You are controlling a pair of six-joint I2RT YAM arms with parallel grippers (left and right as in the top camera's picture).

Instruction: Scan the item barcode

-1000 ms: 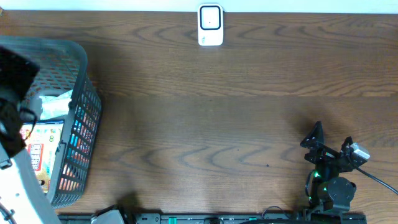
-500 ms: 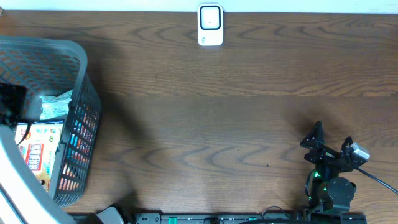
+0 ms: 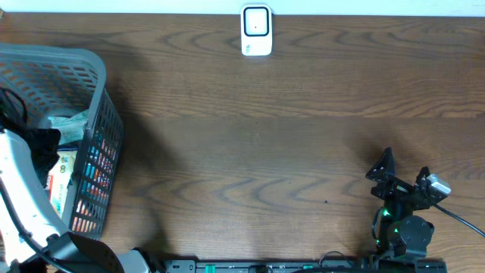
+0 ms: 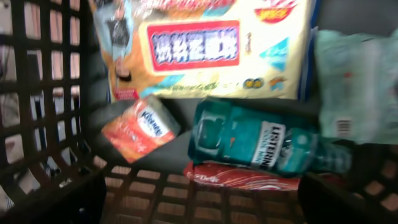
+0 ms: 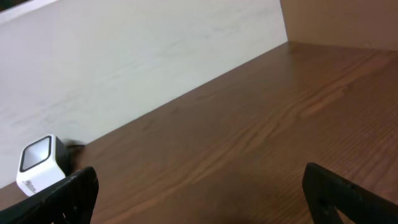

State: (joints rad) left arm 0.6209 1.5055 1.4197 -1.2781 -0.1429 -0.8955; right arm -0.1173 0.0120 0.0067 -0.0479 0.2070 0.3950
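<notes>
The items lie inside the grey basket [image 3: 97, 91], which stands at the 9 o'clock edge of the table [image 3: 265, 152]. In the left wrist view, a teal bottle [image 4: 261, 143] lies on its side on the basket floor. A red packet [image 4: 239, 177] is partly under it, at its 6 o'clock. A small orange tissue pack [image 4: 140, 127] lies tilted just beside the bottle, at its 9 o'clock. A big yellow pack [image 4: 199, 46] with a red label fills the 12 o'clock part of this view. At 3 o'clock there is a pale green pack [image 4: 354, 74] with a small barcode [image 4: 344, 127] printed on it; the print is too blurred to read.

The left gripper [image 4: 202, 193] hangs inside the basket above these items. Its jaws are spread wide and hold nothing, and I cannot tell if they touch any item.

The white scanner [image 3: 256, 30] stands at the 12 o'clock edge of the table, well apart from the basket.

The right gripper [image 3: 403, 173] is at about 4 o'clock over the bare table, far from both. Its jaws are also released and empty, and its camera looks toward the scanner and the pale wall [image 5: 143, 56] behind it.
</notes>
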